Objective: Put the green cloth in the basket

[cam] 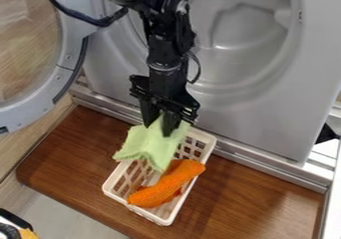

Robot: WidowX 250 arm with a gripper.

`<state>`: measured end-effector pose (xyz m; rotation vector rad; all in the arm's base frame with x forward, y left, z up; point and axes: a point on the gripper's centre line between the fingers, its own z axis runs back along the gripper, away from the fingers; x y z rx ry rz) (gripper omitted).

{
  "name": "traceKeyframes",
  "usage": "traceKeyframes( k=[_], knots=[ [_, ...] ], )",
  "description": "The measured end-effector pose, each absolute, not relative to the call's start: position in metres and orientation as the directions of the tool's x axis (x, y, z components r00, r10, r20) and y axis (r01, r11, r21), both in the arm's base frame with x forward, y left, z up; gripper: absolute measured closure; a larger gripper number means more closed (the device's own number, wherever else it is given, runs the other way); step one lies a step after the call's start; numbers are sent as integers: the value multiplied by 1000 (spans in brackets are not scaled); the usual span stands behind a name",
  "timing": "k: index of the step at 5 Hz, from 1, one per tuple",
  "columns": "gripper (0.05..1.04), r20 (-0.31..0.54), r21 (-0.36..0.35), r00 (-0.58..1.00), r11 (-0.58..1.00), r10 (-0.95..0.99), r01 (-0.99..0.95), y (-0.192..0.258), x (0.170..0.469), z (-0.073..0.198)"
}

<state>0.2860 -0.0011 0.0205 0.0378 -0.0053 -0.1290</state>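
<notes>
Green cloth (150, 142) pinched in my claw (159, 127), hanging at one end of the white basket (117, 179), partly over its long rim, orange cloth (164, 185) lying inside toward the other end, wooden board (249, 195) under the basket.

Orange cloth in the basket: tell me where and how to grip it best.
Probably across the narrow width of the orange cloth, at its middle, coming from above: it lies bunched into a long, thick roll in the basket, its middle uncovered.

Pale green cloth (153, 144), bunched at top, hanging over a white openwork basket (164, 220), basket upright on brown wood (250, 198)
</notes>
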Motion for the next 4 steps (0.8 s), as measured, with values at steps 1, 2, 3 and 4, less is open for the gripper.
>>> traceKeyframes(
  k=[1,2,3,4],
  knots=[
    [144,2,31,991,991,-132,132,-2,286,20],
    [77,1,25,992,991,-128,128,-3,286,20],
    [83,-10,14,993,993,-116,116,-5,283,21],
    [83,-12,19,992,991,-129,129,-9,282,23]
  ],
)
